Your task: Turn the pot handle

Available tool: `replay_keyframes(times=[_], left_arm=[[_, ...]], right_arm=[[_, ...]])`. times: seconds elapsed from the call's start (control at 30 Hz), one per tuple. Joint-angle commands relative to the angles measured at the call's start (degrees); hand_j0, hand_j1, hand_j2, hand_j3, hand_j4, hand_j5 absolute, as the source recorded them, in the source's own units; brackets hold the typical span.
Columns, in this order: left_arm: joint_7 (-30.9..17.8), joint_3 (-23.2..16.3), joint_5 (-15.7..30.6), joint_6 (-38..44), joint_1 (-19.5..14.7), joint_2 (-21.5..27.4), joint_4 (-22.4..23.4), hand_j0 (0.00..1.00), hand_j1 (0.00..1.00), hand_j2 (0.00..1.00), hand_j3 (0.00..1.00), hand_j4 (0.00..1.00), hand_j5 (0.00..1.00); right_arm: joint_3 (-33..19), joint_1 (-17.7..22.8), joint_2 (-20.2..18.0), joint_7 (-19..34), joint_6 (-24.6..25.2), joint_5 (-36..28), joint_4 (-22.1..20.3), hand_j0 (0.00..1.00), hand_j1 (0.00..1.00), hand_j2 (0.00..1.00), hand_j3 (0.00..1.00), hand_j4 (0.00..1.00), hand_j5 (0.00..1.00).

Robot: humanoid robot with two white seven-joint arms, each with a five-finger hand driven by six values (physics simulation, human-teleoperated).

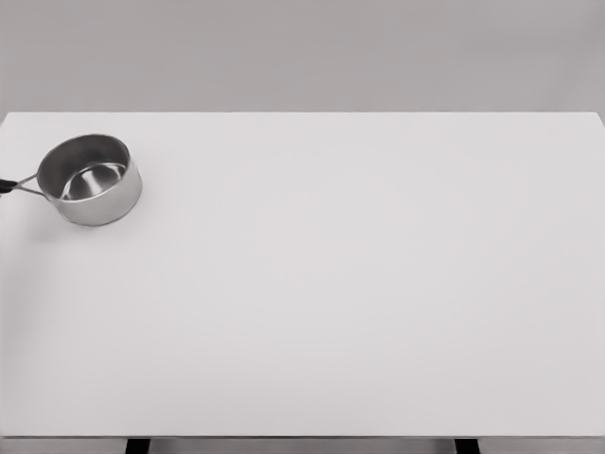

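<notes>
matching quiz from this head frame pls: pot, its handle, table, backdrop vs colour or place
Things:
1. pot
2. handle
3. table
4. backdrop wall

Descriptions:
A. plain grey, behind the far table edge
B. white, fills most of the view
C. shiny metal, upright near the far left corner
D. sticks out left, cut off by the picture edge

Pairs: 1-C, 2-D, 3-B, 4-A. Neither hand is in view.

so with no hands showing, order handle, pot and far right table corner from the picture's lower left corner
1. handle, at the left edge
2. pot, just right of it
3. table corner, far right back
</notes>
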Motion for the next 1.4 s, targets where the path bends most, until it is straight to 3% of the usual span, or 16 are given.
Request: replay_keyframes(times=[0.0,0.27,0.77,0.93,1.13,1.27,1.37], left_arm=[[0.01,0.00,-0.32,0.01,0.00,-0.29,0.40,1.00,1.00,1.00,1.00,1.00,1.00],[-0.08,-0.35,-3.48,-0.08,-2.81,-2.75,2.42,1.00,1.00,1.00,1.00,1.00,1.00],[-0.34,-0.26,-2.51,-0.78,-1.76,-2.05,1.72,1.00,1.00,1.00,1.00,1.00,1.00],[-0.43,-0.17,-0.14,-2.10,1.75,-1.35,-2.50,1.00,1.00,1.00,1.00,1.00,1.00],[-0.43,-0.08,1.26,-2.19,4.04,0.06,-4.08,1.00,1.00,1.00,1.00,1.00,1.00],[-0.43,0.00,3.46,-3.24,8.00,2.35,-6.98,1.00,1.00,1.00,1.00,1.00,1.00],[-0.43,0.00,3.64,-5.26,8.70,2.70,-8.65,1.00,1.00,1.00,1.00,1.00,1.00]], right_arm=[[0.03,0.00,0.00,0.01,0.05,0.00,0.07,1.00,1.00,1.00,1.00,1.00,1.00],[0.03,0.00,0.00,0.01,0.05,0.00,-0.02,1.00,1.00,1.00,1.00,1.00,1.00],[0.03,0.00,0.00,0.01,0.05,0.00,-0.02,1.00,1.00,1.00,1.00,1.00,1.00],[-0.06,0.00,0.00,0.01,-0.04,0.00,-0.02,1.00,1.00,1.00,1.00,1.00,1.00],[0.03,0.00,0.00,0.01,-0.04,0.00,-0.02,1.00,1.00,1.00,1.00,1.00,1.00],[0.03,0.00,0.00,0.01,-0.03,0.00,-0.02,1.00,1.00,1.00,1.00,1.00,1.00],[-0.06,0.00,0.00,0.01,-0.04,0.00,-0.02,1.00,1.00,1.00,1.00,1.00,1.00]])
